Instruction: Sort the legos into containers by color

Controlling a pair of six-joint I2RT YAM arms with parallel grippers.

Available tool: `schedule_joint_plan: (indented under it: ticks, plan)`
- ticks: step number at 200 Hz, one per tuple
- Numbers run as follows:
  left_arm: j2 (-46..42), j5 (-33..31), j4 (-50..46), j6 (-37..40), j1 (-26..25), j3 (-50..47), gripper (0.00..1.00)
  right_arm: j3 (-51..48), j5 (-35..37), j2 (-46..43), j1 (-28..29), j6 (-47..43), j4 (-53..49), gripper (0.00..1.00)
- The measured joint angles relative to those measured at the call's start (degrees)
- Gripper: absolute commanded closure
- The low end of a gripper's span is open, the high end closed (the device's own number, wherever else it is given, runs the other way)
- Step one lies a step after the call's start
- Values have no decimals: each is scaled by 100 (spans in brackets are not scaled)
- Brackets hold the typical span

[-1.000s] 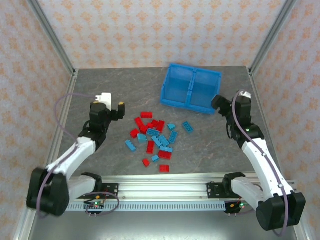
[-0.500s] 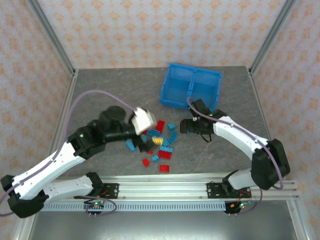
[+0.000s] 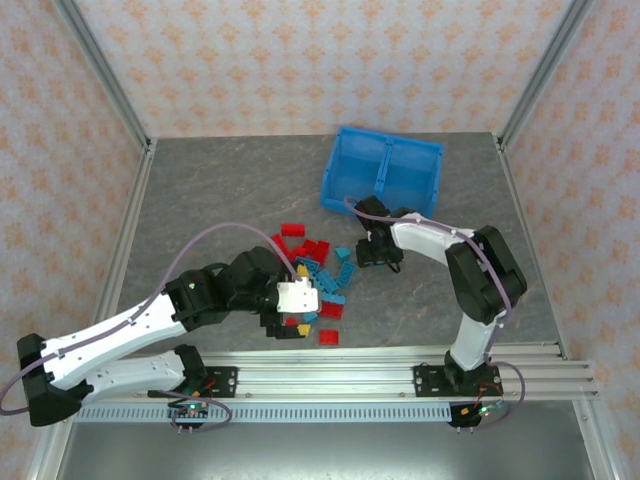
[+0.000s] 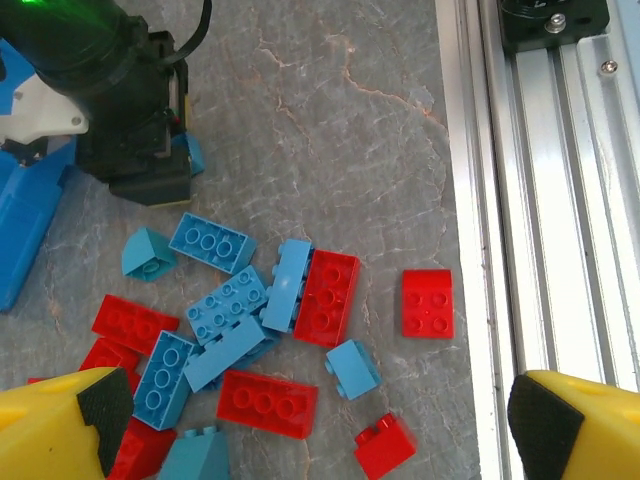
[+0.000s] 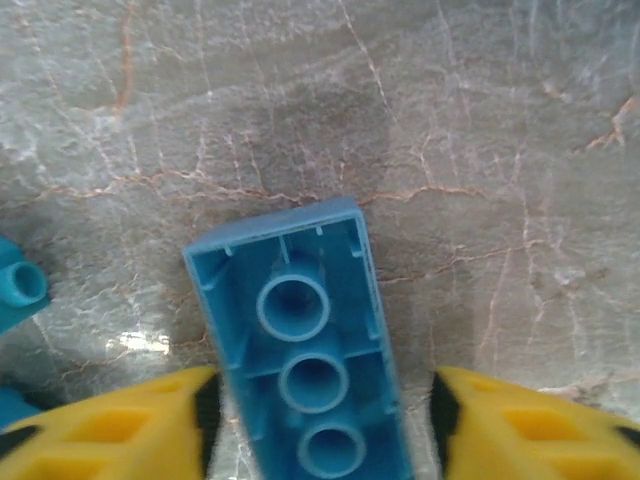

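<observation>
Bare desk [image 3: 220, 190] lies open left of the legos [image 3: 318, 248], while the bin [image 3: 350, 185] walls off part of the back.

- The red bricks [image 4: 325, 297] were bright and glossy; the blue bricks [image 4: 210, 242] were a lighter sky blue.
- The bin [image 3: 390, 140], upper centre, was a deeper, opaque blue.
- The table [image 3: 230, 190] was grey, marbled with pale and rusty veins.
- The walls [image 3: 300, 70] were peach with a repeating pale floral motif.
- The gripper fingers [image 4: 45, 435] were yellow with black pads.
- The arms [image 3: 120, 335] were white with black joints; the cable [image 3: 215, 232] was mauve.
</observation>
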Motion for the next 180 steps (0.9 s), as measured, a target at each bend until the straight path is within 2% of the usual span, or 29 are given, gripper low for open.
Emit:
schedule_joint_plan:
  ticks: [26,41,62,91,112,131,149,180]
  plan:
    - [-240,-39,144,76,0,-245,1,-2,20,11,0,17,63,69]
    - [-278,-72,221,127,0,-267,1,-42,42,-79,0,87,109,73]
    - [-275,-103,284,210,0,-267,1,-177,98,-570,31,208,114,74]
    - [-299,-105,372,219,0,-289,1,-293,448,-1915,87,549,400,72]
    - [-400,-122,444,216,0,-354,1,-127,796,-2463,-214,859,734,73]
    - [-498,-164,487,216,0,-391,1,369,876,-2100,-826,1086,868,73]
    - [-603,-219,533,216,0,-431,1,1032,874,-1250,-1335,1198,933,73]
    - [-804,-251,608,212,2,-494,0,2221,678,282,-1740,1263,835,71]
